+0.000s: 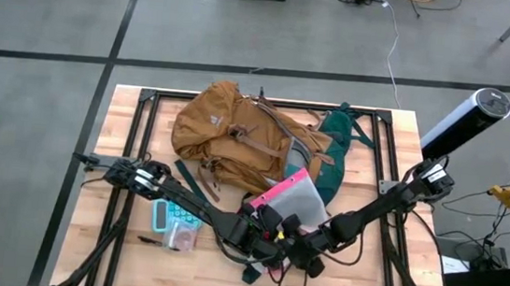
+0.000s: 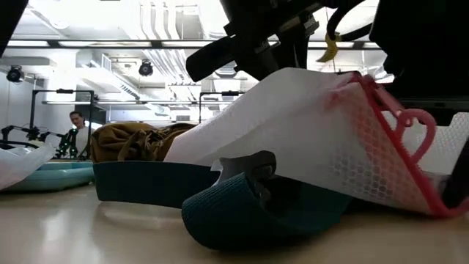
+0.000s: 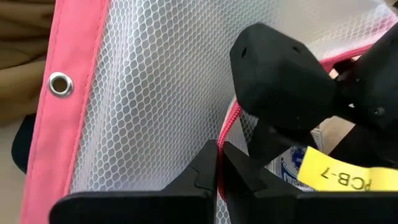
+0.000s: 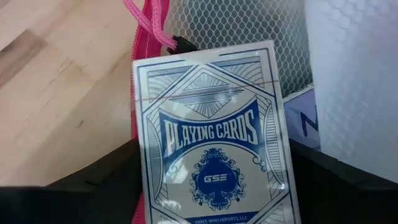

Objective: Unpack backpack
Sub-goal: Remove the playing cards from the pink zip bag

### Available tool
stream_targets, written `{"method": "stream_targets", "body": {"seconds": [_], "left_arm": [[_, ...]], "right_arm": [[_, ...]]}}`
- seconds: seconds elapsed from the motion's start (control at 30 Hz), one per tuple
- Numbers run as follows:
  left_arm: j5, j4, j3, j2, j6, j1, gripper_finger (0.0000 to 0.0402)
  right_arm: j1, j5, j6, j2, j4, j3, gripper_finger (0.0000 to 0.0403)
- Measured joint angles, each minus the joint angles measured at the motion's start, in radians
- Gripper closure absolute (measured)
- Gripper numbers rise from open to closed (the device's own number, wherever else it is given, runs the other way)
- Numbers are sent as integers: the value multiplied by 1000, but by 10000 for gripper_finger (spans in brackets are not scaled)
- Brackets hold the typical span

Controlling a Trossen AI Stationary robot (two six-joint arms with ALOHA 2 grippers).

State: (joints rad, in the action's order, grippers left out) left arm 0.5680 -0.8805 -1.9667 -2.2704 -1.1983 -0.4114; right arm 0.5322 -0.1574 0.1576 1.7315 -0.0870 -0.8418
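The mustard-tan backpack point(image 1: 227, 136) lies on its side at the table's far middle, its green back panel point(image 1: 335, 141) toward the right. A clear, pink-edged mesh pouch point(image 1: 299, 196) lies in front of it, its near end raised off the table point(image 2: 315, 125). My left gripper point(image 3: 221, 149) is shut on the pouch's pink edge. My right gripper point(image 4: 214, 162) is at the pouch's mouth, closing on a blue playing-card box point(image 4: 211, 137). Both grippers meet near the table's front middle, left point(image 1: 264, 226) and right point(image 1: 297, 241). My left gripper pinches the pouch's pink zip edge point(image 3: 229, 127) between its two fingertips, at the pouch's near end. That end is held up off the table while the far part rests on the backpack. My right gripper has the card box between its fingers, one finger point(image 4: 93, 180) on each long side point(image 4: 138, 155), slanting down from the far right. The box's far end lies against the pouch's mesh point(image 4: 249, 25) and pink zip point(image 4: 146, 18).
A teal calculator point(image 1: 171, 218) and a small clear bag point(image 1: 185, 240) lie at the front left. A dark green strap point(image 2: 249, 202) curls on the table under the pouch. Bare wood shows at the near left point(image 4: 50, 93). A person point(image 2: 77, 121) sits far behind the table.
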Motion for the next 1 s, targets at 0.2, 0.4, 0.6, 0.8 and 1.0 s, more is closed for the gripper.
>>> {"method": "stream_targets", "body": {"seconds": [0.2, 0.4, 0.6, 0.8, 1.0], "left_arm": [[-1, -2, 0, 0, 8, 0, 402], [-2, -8, 1, 0, 16, -1, 402], [4, -10, 2, 0, 17, 1, 402], [22, 49, 2, 0, 21, 1, 401], [25, 175, 2, 0, 152, 1, 401]], "right_arm": [[45, -7, -121, -63, -62, 4, 117], [182, 0, -346, -176, -202, 4, 117], [388, -3, -587, -202, -315, 6, 117], [549, -111, -888, -136, -341, 46, 87], [598, -119, -1055, -114, -342, 44, 79]]}}
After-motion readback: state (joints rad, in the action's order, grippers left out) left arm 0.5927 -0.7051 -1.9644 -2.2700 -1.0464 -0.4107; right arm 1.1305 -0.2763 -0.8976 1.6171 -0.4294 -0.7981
